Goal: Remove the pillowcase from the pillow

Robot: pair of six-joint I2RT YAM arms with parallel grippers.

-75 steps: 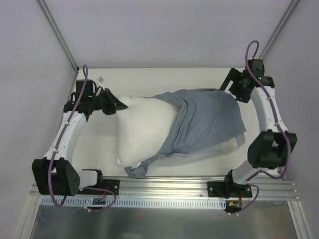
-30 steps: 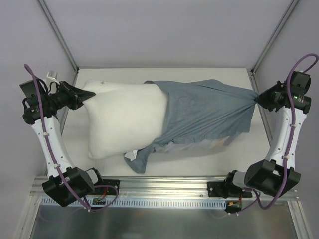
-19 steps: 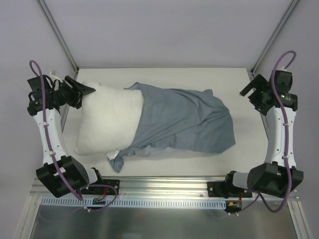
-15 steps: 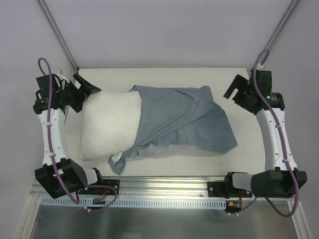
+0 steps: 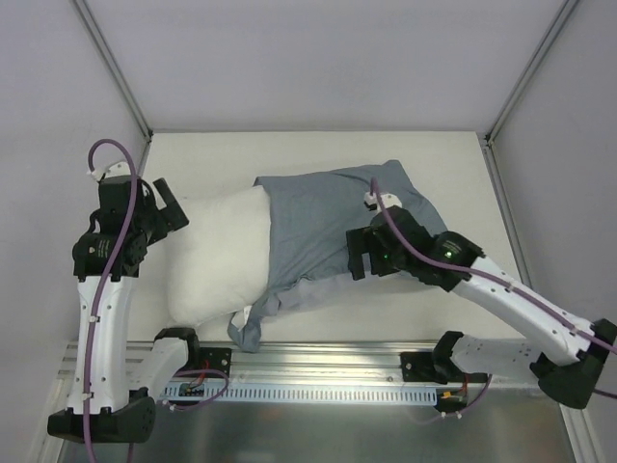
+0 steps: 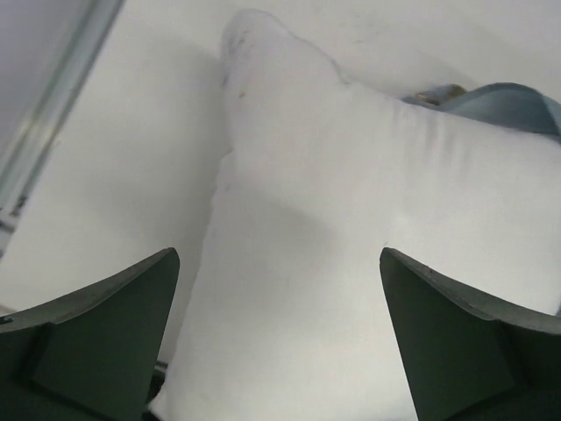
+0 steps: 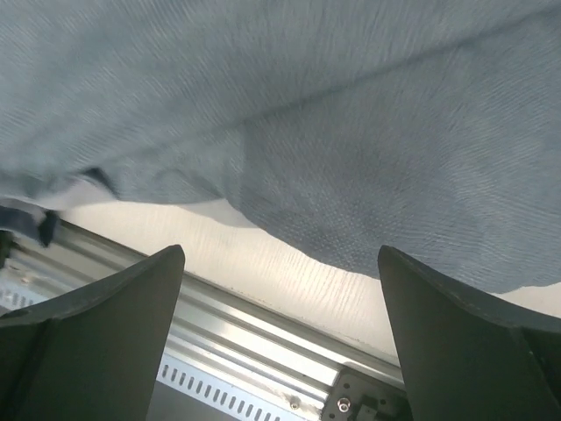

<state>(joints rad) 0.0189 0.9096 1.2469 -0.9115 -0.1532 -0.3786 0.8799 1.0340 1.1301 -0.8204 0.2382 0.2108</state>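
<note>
1. Jaws of the left gripper (image 5: 172, 205) are seen spread wide, with nothing gripped between them. In the left wrist view the two dark fingers (image 6: 96, 342) are parted at the bottom corners of the picture, and bare white cushion is framed between them.
2. The right gripper (image 5: 357, 254) is likewise released, its jaws set fully apart and empty. It is held over the near edge of the cloth, and in the right wrist view its fingers (image 7: 465, 342) are seen on either side of the blue fabric above them.
3. The big plump plain white rectangular pillow (image 5: 222, 251) is laid on the left part of the table. Its left end is uncovered, just beside the left gripper, and one pointed corner (image 6: 245, 26) is turned toward the far side.
4. The large thin slate-blue fabric pillowcase (image 5: 328, 207) is drawn over the right part of the pillow only. Its open edge is crossed over the cushion roughly at mid-length, so the removal is only partly done.
5. A limp, wrinkled tail of the same fabric (image 5: 246, 333) is trailed off the near left of the cover, close to the rail.
6. The pale off-white table (image 5: 318, 149) is exposed behind the pillow, and the ribbed aluminium rail (image 5: 318, 357) is run along its near edge, where both arm bases are bolted.
</note>
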